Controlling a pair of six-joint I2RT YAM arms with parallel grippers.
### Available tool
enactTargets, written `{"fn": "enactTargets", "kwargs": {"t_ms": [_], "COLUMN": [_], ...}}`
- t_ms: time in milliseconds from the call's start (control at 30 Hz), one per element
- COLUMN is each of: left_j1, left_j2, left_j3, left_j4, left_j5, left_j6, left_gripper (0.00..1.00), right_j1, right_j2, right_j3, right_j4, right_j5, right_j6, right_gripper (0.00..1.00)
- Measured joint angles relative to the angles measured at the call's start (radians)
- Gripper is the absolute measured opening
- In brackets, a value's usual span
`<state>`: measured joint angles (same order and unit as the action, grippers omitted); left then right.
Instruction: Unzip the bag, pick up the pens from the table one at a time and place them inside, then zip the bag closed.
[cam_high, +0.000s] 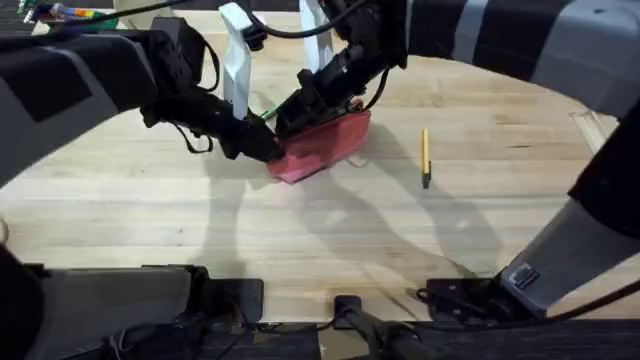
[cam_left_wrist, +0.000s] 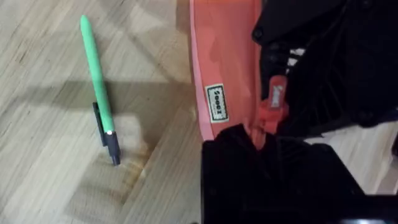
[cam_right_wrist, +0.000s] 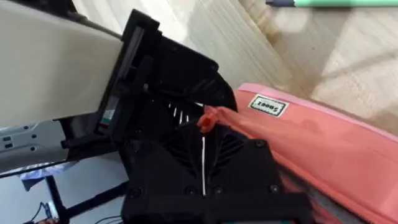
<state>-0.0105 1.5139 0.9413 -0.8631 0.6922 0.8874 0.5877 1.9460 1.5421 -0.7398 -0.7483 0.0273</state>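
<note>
The wooden table (cam_high: 480, 230) is big and light, with long plank lines. The pink bag (cam_high: 322, 148) lies near the middle of it, toward the far side. Both arms meet at one end of the bag. The left gripper (cam_high: 262, 147) pinches that end of the bag and holds it tight. The right gripper (cam_high: 297, 113) is right at the zipper tab (cam_left_wrist: 275, 99), and it grips the tab.

The green pen (cam_left_wrist: 98, 114) lies on the table just beside the bag. The yellow pen (cam_high: 425, 156) lies well apart, on the right side. No pen is in the bag yet. So the job looks like it is at the unzip step. Both pens and the zip-up are left to do.
</note>
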Motion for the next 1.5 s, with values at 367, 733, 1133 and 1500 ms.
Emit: {"fn": "enactTargets", "kwargs": {"t_ms": [367, 733, 1133, 1500], "left_j1": [0.000, 0.000, 0.000, 0.000], "left_j2": [0.000, 0.000, 0.000, 0.000], "left_j3": [0.000, 0.000, 0.000, 0.000], "left_j4": [0.002, 0.002, 0.002, 0.018], "left_j5": [0.002, 0.002, 0.002, 0.003], "left_j6": [0.000, 0.000, 0.000, 0.000], "left_gripper": [0.042, 0.042, 0.042, 0.990], "right_j1": [-0.101, -0.183, -0.192, -0.192], "right_j2": [-0.042, -0.288, -0.342, -0.342], "right_j3": [0.000, 0.000, 0.000, 0.000], "right_j4": [-0.071, -0.133, -0.135, -0.134], "right_j5": [0.041, 0.279, 0.371, 0.383], "right_j6": [0.008, -0.033, -0.072, -0.080], "right_gripper": [0.637, 0.996, 0.995, 0.995]}}
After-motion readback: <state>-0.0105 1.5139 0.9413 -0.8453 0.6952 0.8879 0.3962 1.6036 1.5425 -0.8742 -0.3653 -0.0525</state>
